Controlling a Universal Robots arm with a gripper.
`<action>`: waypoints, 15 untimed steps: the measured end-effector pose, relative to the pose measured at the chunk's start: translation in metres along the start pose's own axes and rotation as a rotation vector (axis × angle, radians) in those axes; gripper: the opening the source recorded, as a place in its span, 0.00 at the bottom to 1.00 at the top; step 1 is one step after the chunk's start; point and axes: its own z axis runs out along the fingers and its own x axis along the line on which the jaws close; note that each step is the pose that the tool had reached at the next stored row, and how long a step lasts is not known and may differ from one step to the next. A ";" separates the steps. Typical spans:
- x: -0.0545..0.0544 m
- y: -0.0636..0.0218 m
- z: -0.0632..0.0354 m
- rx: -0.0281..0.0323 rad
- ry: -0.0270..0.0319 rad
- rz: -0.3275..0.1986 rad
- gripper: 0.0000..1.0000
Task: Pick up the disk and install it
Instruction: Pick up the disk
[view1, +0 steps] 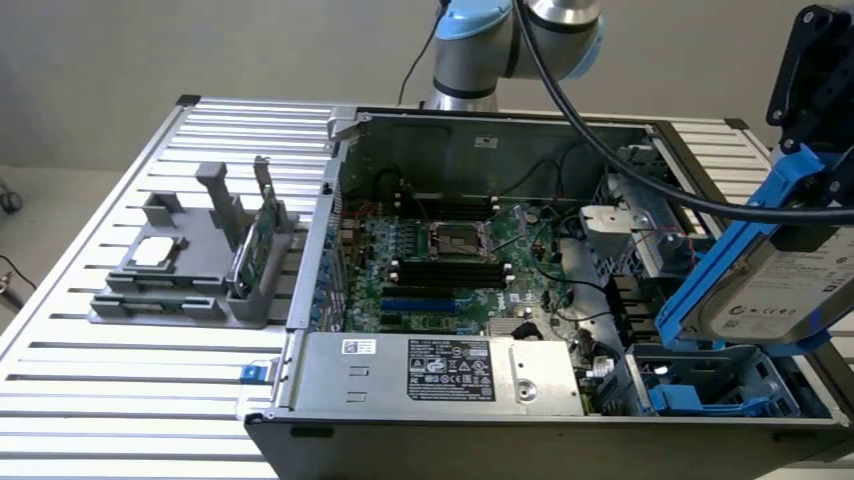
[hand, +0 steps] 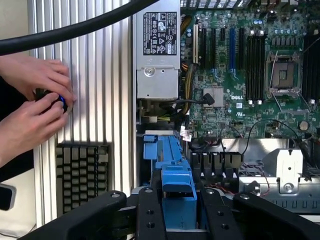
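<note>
The disk (view1: 767, 290) is a silver-grey drive with a white label in a blue carrier. It hangs tilted at the exterior view's right, above the front right corner of the open computer case (view1: 334, 200). My gripper (view1: 807, 235) is shut on it from above. Beneath it sits a drive bay (view1: 707, 385) with a blue plastic piece inside. In the wrist view, the carrier's blue edge (hand: 177, 185) runs between the black fingers (hand: 150, 215) of my gripper (hand: 180, 217), pointing toward the blue bay part (hand: 155, 147).
The case holds a green motherboard (view1: 454, 250) and a grey power supply (view1: 441, 370). A grey holder (view1: 187, 270) with a chip and a green card stands on the slatted table at the exterior view's left. A person's hands (hand: 35, 100) and a keyboard (hand: 82, 170) lie beside the case.
</note>
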 end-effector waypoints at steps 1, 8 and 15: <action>0.000 -0.0001 0.0016 0.0000 0.0004 0.000 0.33; -0.002 -0.0021 0.0144 0.0001 -0.0006 0.000 0.33; -0.003 -0.0045 0.0175 -0.0016 -0.0010 -0.001 0.33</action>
